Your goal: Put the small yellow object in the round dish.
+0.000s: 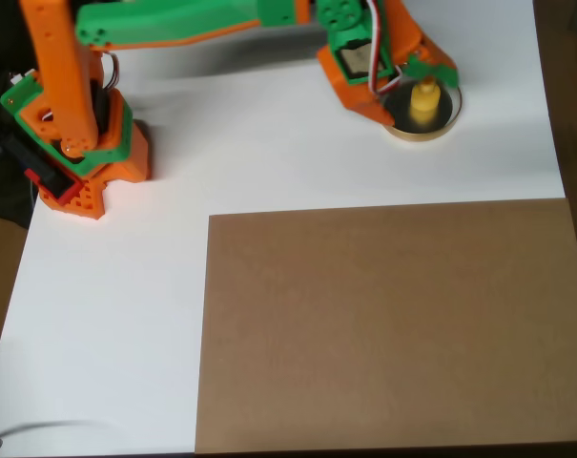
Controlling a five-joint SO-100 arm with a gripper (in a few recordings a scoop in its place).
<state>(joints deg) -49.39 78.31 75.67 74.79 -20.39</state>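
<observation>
end effector [414, 88] grip unclear | small yellow object [423, 101] over round dish [412, 133]

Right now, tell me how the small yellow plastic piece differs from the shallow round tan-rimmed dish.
The small yellow plastic piece is bright yellow; the shallow round tan-rimmed dish is pale at the rim and dark inside. The piece is much smaller than the dish. The piece looks upright, narrower on top; the dish lies flat and low. The piece sits inside the dish's outline, at the gripper. Both look round from above.
</observation>
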